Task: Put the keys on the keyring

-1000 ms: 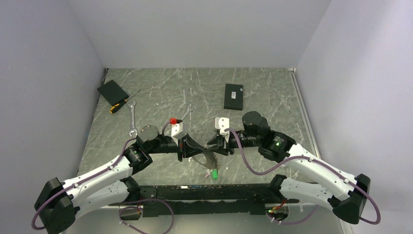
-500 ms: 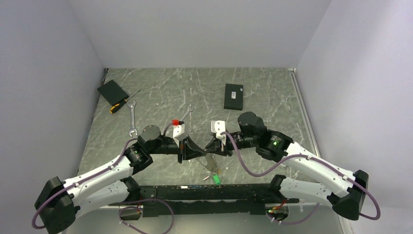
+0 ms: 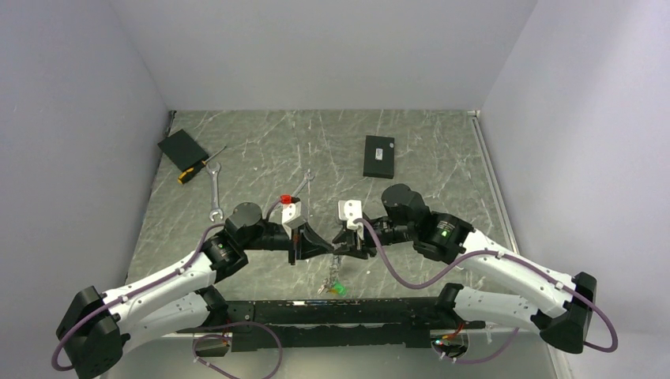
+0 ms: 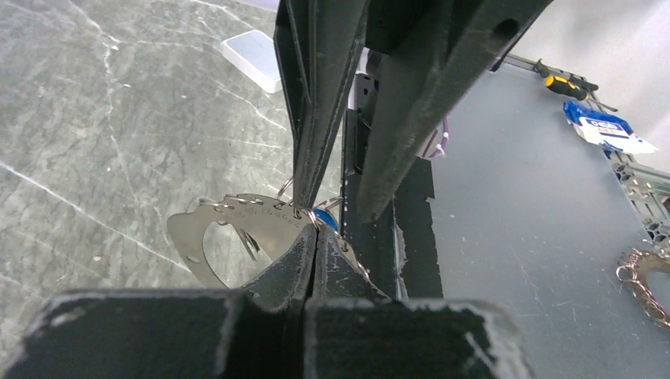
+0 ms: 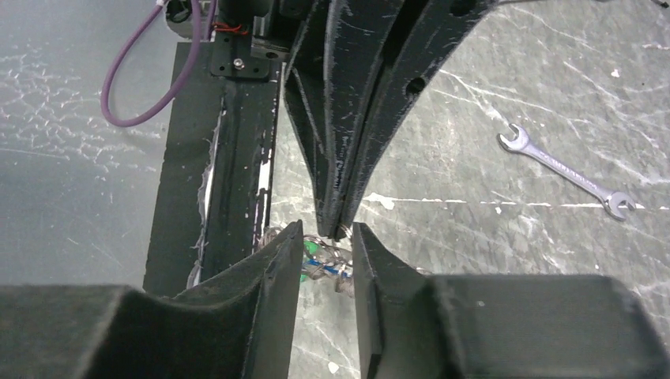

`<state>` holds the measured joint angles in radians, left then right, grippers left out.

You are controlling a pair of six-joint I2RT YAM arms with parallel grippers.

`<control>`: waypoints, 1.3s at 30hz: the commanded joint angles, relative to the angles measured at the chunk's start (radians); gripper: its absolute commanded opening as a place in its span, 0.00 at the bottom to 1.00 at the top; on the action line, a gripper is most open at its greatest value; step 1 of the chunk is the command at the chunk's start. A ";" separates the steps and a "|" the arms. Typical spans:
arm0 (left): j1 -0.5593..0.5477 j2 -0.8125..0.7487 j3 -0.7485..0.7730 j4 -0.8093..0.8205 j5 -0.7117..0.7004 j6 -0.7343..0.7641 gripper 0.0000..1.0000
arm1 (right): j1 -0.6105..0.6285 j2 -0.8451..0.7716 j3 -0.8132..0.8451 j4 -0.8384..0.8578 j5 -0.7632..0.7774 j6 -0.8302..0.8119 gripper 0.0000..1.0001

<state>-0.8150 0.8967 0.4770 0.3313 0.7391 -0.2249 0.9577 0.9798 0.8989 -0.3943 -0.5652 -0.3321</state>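
Note:
My left gripper (image 3: 322, 249) (image 4: 316, 230) is shut on the thin silver wire of the keyring (image 4: 237, 217), held above the table near its front edge. A flat silver part of the ring sticks out to the left of the fingertips. A bunch of keys (image 3: 333, 278) (image 5: 320, 260) hangs from it, with a green head (image 3: 339, 290) lowest and a blue head (image 4: 325, 218) close to the fingertips. My right gripper (image 3: 338, 246) (image 5: 325, 237) faces the left one tip to tip. Its jaws stand open on either side of the left fingertips and the dangling keys.
Two silver wrenches (image 3: 215, 193) (image 3: 304, 183) lie on the table behind the arms; one wrench (image 5: 565, 170) shows in the right wrist view. An orange-handled screwdriver (image 3: 197, 168) and a black pad (image 3: 182, 148) sit at the back left, a black box (image 3: 378, 155) at the back centre. The black base rail (image 3: 340, 312) runs just below the keys.
My right gripper has moved slightly toward the front edge, close to the left gripper's tips. The keyring has swung, and the keys now hang straight down, a little lower and further left.

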 commanded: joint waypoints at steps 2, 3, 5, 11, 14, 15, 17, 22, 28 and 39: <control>0.002 -0.007 0.038 0.108 -0.010 0.027 0.00 | 0.010 -0.058 0.014 0.025 0.037 0.048 0.40; 0.001 -0.006 0.040 0.106 -0.010 0.031 0.00 | 0.010 -0.076 0.002 0.040 0.048 0.056 0.41; 0.001 -0.008 0.041 0.105 -0.010 0.038 0.00 | 0.009 -0.107 -0.021 0.059 0.067 0.068 0.41; 0.002 -0.010 0.071 0.054 0.004 0.078 0.00 | 0.008 -0.148 -0.035 0.018 0.103 0.078 0.32; 0.001 -0.008 0.085 0.040 0.014 0.099 0.00 | 0.009 -0.160 -0.040 0.009 0.102 0.082 0.29; 0.001 -0.007 0.088 0.039 0.017 0.104 0.00 | 0.008 -0.160 -0.043 0.012 0.095 0.088 0.29; 0.002 -0.003 0.097 0.036 0.022 0.114 0.00 | 0.009 -0.150 -0.051 0.019 0.081 0.098 0.28; 0.001 0.015 0.140 -0.029 0.040 0.144 0.00 | 0.008 -0.135 -0.045 0.020 0.119 0.093 0.37; 0.002 0.028 0.149 -0.044 0.027 0.159 0.00 | 0.009 -0.142 -0.006 -0.023 0.125 0.049 0.41; 0.000 0.060 0.153 -0.025 0.043 0.157 0.00 | 0.008 -0.149 0.025 -0.020 0.098 0.048 0.38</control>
<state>-0.8139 0.9627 0.5785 0.2558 0.7471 -0.0891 0.9638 0.8364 0.8803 -0.4332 -0.4549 -0.2668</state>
